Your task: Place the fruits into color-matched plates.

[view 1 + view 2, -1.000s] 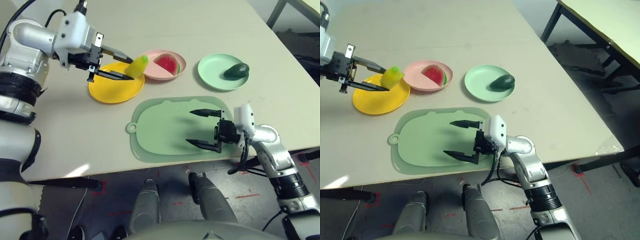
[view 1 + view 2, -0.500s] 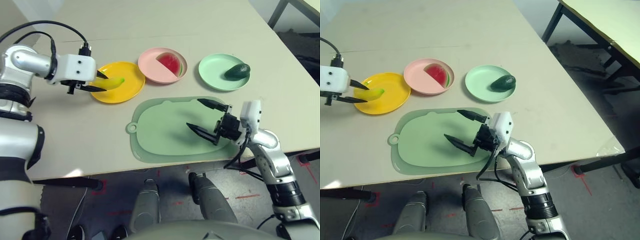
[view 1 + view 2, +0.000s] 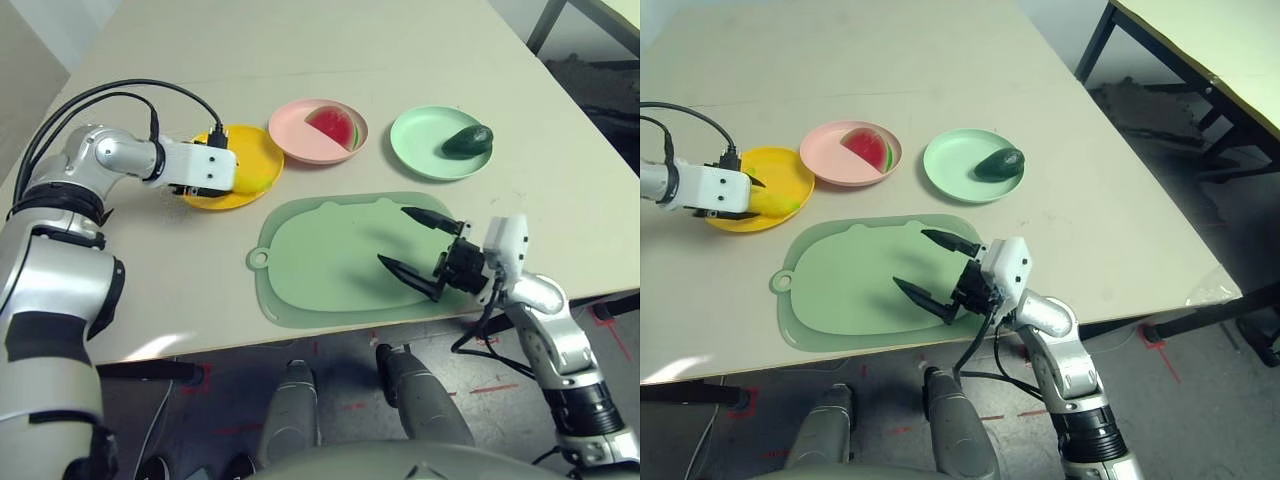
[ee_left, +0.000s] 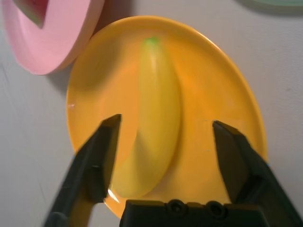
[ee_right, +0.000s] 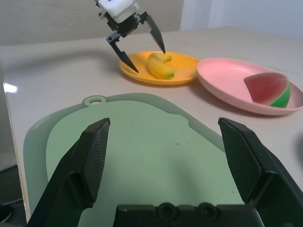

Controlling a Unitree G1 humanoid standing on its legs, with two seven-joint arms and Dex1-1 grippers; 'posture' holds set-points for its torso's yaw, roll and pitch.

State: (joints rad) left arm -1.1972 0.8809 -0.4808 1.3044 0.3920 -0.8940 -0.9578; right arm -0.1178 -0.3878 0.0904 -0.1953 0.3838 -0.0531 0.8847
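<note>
Head views: three round shallow plastic plates in a row toward the beige table's (image 3: 300, 60) far side. The curved yellow toy banana (image 3: 778, 205) lies in the yellow plate (image 3: 262, 160), mostly hidden by the left gripper (image 3: 228, 172), whose fingers can't be made out here. The red watermelon wedge with green rind (image 3: 332, 125) is in the pink plate (image 3: 292, 122), the dark green avocado (image 3: 468, 140) in the mint green plate (image 3: 420, 140). The right gripper (image 3: 415, 255) is over the large rounded green cutting mat (image 3: 320, 260) at the near edge, fingers spread, holding nothing.

Left wrist view: banana (image 4: 154, 118) flat on the plate between spread black fingers (image 4: 102, 156), not pinched; pink plate cut off at the frame edge.

Right wrist view: wide-apart fingers (image 5: 92, 158) over the mat; left gripper (image 5: 139, 40) spread above the banana.
</note>
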